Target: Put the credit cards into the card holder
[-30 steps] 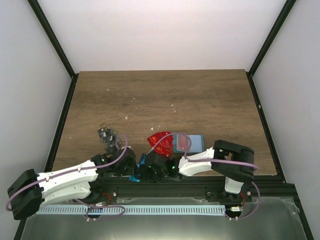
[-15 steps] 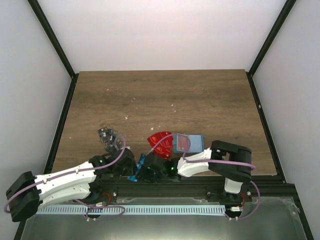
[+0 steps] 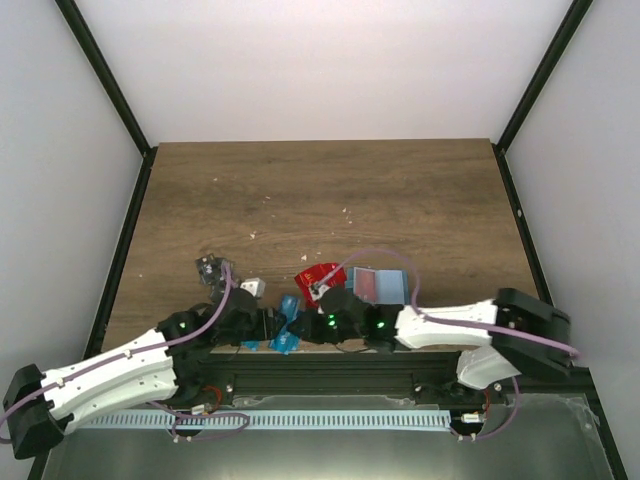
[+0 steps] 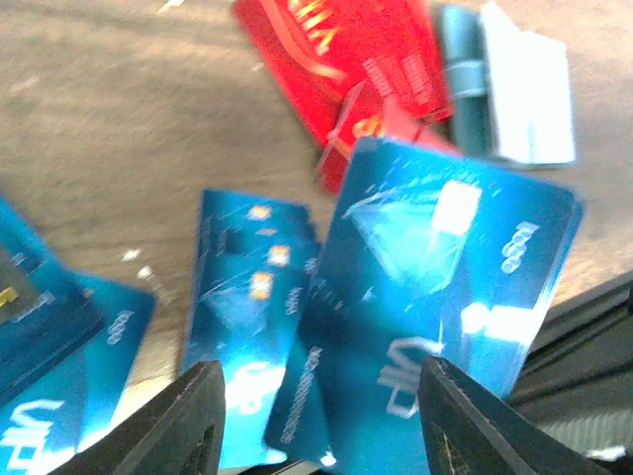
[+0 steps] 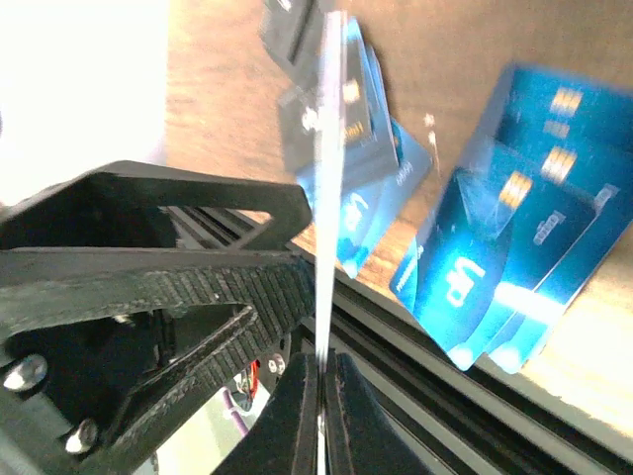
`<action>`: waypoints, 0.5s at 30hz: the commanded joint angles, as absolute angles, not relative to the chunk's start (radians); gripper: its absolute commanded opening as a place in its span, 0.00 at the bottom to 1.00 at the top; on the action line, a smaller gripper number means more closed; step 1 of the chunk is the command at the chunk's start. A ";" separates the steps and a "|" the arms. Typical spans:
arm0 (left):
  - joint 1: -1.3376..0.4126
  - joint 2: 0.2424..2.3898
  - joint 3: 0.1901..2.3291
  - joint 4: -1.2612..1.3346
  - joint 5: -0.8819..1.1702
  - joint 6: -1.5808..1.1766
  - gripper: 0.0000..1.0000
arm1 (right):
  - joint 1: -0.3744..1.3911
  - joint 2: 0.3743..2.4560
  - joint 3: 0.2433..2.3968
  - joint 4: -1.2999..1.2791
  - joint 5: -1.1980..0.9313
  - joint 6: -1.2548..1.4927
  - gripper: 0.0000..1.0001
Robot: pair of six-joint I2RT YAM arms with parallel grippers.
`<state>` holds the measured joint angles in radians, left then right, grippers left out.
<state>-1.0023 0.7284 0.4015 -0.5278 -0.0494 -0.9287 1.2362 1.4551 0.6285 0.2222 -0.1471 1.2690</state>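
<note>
We see the right pincer (image 5: 321,371) closed tight on 1 thin card, which its own camera shows edge-on as a pale line running up from the fingertips. In the left wrist view this blue card (image 4: 435,297) stands tilted, its lower end raised off the desk (image 3: 330,190). The left pincer (image 4: 318,396) is wide open; its 2 fingers (image 4: 193,426) flank the lower edge of that card without clamping it.

From above, the 2 pincers meet near the desk's 6 o'clock edge, the left pincer (image 3: 258,325) at 9 o'clock of the right pincer (image 3: 318,322), with the blue card (image 3: 286,335) between them.

More blue cards (image 4: 252,327) lie flat and overlapping just beside the held one, at its 9 o'clock in the left wrist view. In the right wrist view they fan out (image 5: 514,267) at 3 o'clock of the pincer.

The red cards (image 3: 322,275) lie at 12 o'clock of the right pincer, overlapping one another. The card holder (image 3: 395,283) lies flat on the desk just beside them, at their 3 o'clock, with a pale rectangle on its face. The left wrist view shows the same pair, red cards (image 4: 346,59) and card holder (image 4: 463,69), touching.

The dark patterned cards (image 3: 210,268) lie at 11 o'clock of the left pincer.
</note>
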 commanded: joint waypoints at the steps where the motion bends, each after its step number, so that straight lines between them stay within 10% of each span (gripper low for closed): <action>1: -1.007 0.686 0.430 -0.410 -0.029 -0.888 0.57 | 1.175 1.272 0.559 0.200 -0.114 1.069 0.01; 15: -1.006 0.595 0.455 -0.113 0.056 -0.766 0.63 | 1.012 0.876 0.483 0.183 -0.276 0.756 0.01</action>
<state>-1.0023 0.6037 0.4202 -0.2222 0.0208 -0.8310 1.0214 0.9169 0.4793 0.1761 -0.1986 0.8692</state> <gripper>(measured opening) 0.607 0.025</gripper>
